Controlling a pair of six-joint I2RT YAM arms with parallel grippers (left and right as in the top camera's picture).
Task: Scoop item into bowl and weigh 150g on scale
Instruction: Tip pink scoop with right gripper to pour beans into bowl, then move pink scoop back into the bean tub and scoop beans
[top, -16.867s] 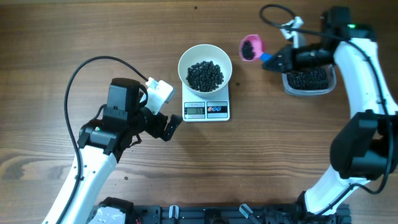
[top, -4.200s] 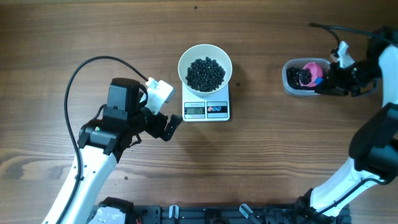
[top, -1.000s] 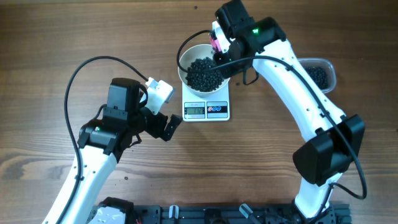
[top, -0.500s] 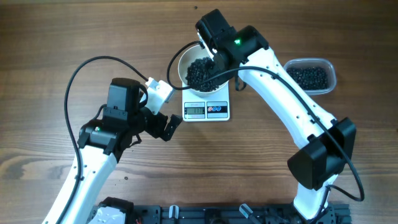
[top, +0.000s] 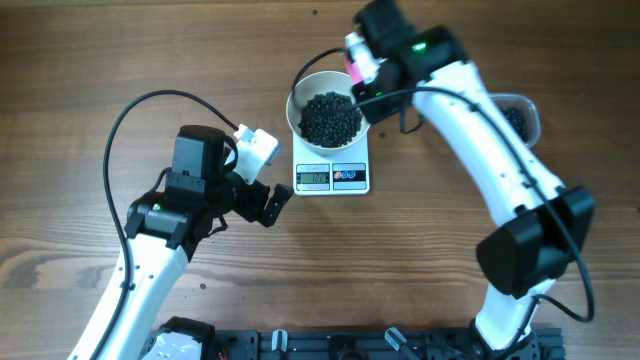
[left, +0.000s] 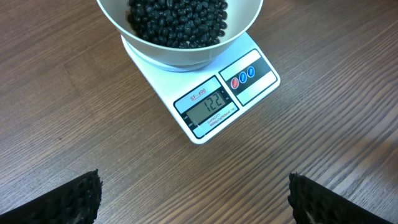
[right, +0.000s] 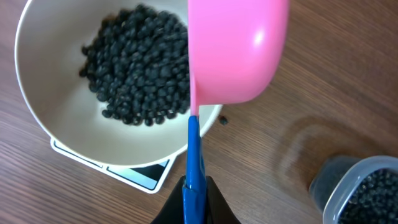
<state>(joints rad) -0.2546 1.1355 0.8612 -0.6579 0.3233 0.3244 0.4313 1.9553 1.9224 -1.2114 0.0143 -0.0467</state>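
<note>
From above, a round white bowl of tiny black beads is sitting on a small white kitchen scale near the back edge of the brown wooden table. There is open room in front. A clear plastic tub is sitting toward the right edge.

From the left wrist, the scale is showing "SF-400" and "122". The left gripper is hanging spread wide, holding nothing.

From the right wrist, the right gripper is pinching the blue handle of a pink plastic scoop over the bowl's rim.
</note>
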